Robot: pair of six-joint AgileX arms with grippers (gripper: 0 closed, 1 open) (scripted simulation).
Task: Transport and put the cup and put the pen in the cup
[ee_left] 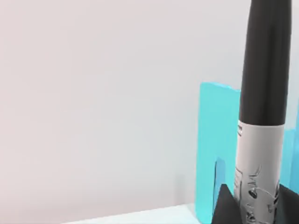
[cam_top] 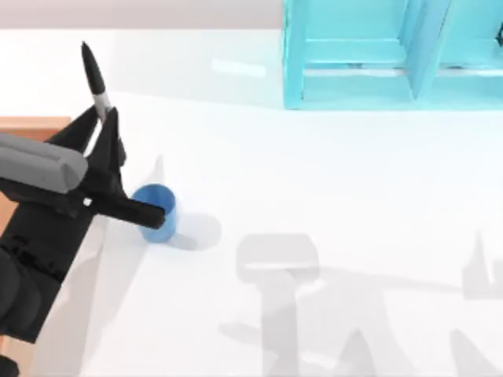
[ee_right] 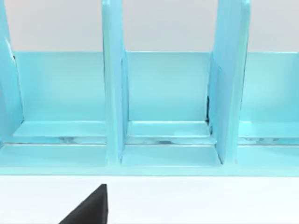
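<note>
While the view runs from the white table's near edge to its far edge, the scene reads:

Left gripper: the black two-finger left gripper (cam_top: 100, 149) sits over the table's (cam_top: 330, 181) left side, its fingers pinching the pen low on the barrel.

Pen: the slim marker pen (cam_top: 94, 80) with black cap and white-grey printed barrel stands up out of the fingers, cap end away from the gripper; the left wrist view shows the barrel (ee_left: 259, 168) clamped between the black fingertips (ee_left: 224, 207).

Cup: the small translucent blue plastic cup (cam_top: 156, 214) stands upright on the table near its left edge, just beside the left gripper, partly covered by it.

Right arm: a black finger tip (ee_right: 91, 207) shows in the right wrist view; its grip cannot be told.

Shelf: the large light-blue shelf unit (cam_top: 369, 55) with upright dividers stands at the table's far edge, right of centre.
</note>
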